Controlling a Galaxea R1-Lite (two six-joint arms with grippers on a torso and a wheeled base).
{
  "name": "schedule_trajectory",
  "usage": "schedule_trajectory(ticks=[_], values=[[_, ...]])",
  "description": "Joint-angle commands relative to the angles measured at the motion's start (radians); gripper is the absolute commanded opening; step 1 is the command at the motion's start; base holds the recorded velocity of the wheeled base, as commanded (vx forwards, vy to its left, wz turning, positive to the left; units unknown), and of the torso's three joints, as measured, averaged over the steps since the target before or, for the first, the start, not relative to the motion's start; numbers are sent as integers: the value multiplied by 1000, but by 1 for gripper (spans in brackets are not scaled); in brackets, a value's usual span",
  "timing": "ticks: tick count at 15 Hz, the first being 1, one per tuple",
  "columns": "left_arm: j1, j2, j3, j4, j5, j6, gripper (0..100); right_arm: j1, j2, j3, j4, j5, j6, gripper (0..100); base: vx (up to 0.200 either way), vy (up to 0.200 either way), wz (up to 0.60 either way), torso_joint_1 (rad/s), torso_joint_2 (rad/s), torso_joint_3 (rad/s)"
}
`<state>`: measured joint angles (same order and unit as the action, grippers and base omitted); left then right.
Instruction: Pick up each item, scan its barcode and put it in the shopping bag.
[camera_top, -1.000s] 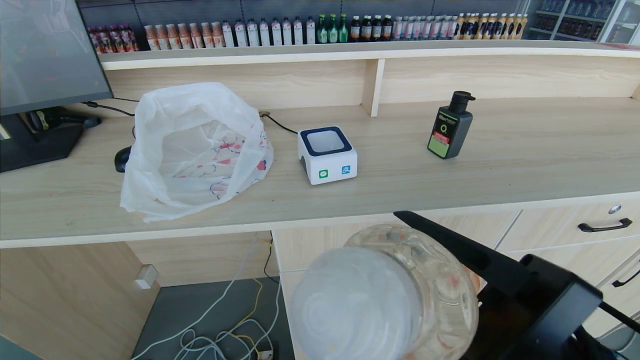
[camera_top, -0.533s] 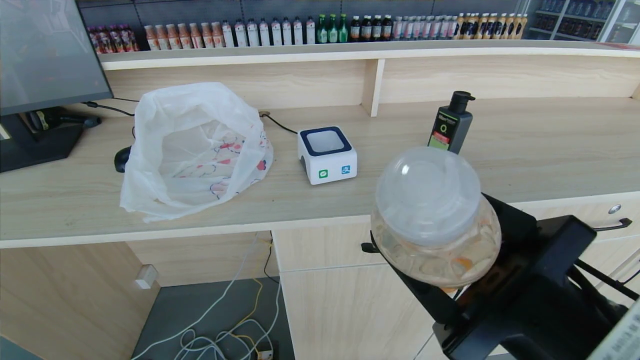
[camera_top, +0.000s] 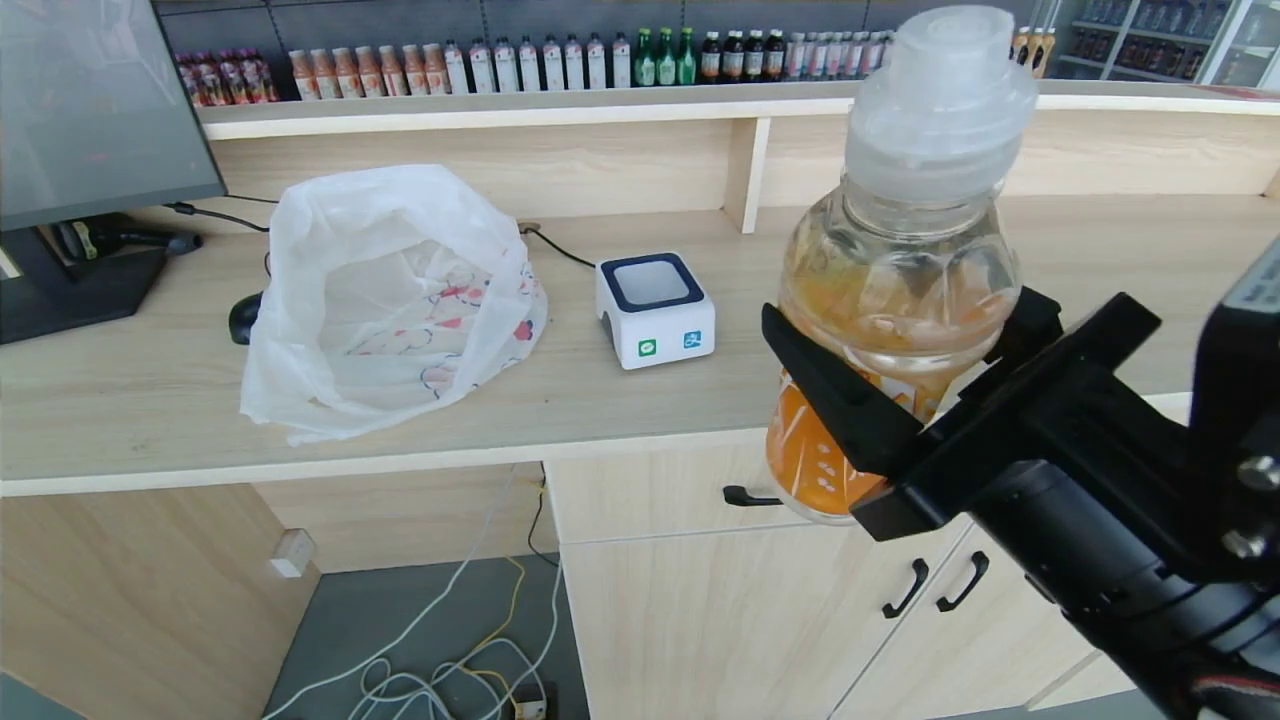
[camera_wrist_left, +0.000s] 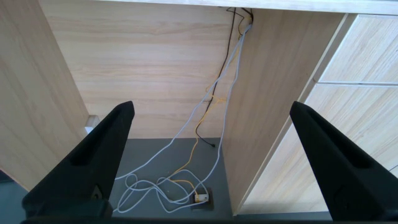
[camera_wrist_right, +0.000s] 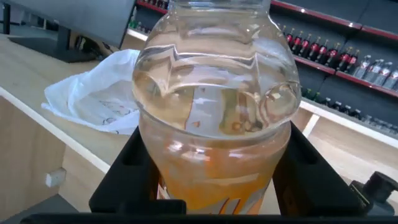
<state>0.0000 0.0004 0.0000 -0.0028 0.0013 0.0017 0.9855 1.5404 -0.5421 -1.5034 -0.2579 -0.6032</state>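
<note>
Right claw (camera_top: 905, 335) grips a clear, orange-labelled plastic bottle (camera_top: 900, 230) round its waist, three o'clock of the white cube scanner (camera_top: 655, 310); likely heavy, slippery.

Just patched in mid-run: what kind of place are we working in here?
Most likely a shop checkout. A white barcode scanner and an open shopping bag sit on the wooden counter, a monitor stands at its left end, and rows of bottled drinks line the shelf behind.

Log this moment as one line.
right hand: shut on juice bottle, upright | left hand: open, below counter height | scanner: on counter beside bag
</note>
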Motion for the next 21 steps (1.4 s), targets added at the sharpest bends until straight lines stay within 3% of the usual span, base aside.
schedule_trajectory(ticks=[1, 4, 8, 10, 13, 21], values=[[0, 0, 0, 0, 0, 0, 100, -4, 6, -91, 34, -1, 29, 0, 0, 0, 0, 0, 0, 0], [0, 0, 0, 0, 0, 0, 100, -11, 10, -194, 149, -15, 183, 0, 0, 0, 0, 0, 0, 0], [0, 0, 0, 0, 0, 0, 100, -137, 29, -225, 166, -20, 376, 0, 0, 0, 0, 0, 0, 0], [0, 0, 0, 0, 0, 0, 100, -197, 72, -280, 178, 22, 410, 0, 0, 0, 0, 0, 0, 0], [0, 0, 0, 0, 0, 0, 100, -202, 147, -420, 206, 23, 433, 0, 0, 0, 0, 0, 0, 0], [0, 0, 0, 0, 0, 0, 100, -225, 210, -503, 203, -4, 459, 0, 0, 0, 0, 0, 0, 0]])
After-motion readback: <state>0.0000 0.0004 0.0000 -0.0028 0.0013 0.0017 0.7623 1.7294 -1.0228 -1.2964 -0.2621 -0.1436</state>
